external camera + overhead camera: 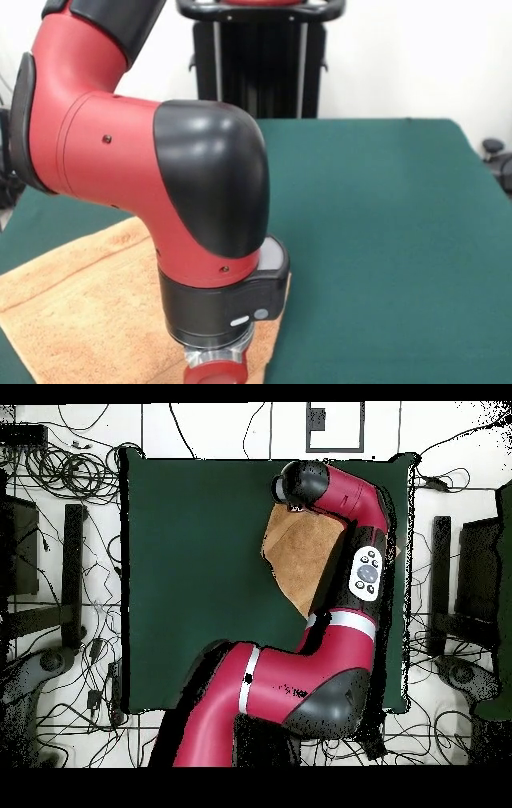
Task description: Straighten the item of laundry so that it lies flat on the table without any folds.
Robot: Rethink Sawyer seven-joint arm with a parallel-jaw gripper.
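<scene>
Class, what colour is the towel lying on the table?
Light orange towel; the front view shows it best.

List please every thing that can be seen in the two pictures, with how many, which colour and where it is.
towel: one, light orange, on the table's near left part in the front view, partly hidden under the arm
table: one, dark green top, filling most of both views
cables: many, dark, on the floor round the table in the overhead view
pedestal: one, black, at the table's far side
arm: one, red and black, reaching over the towel; its gripper is only partly visible
</scene>
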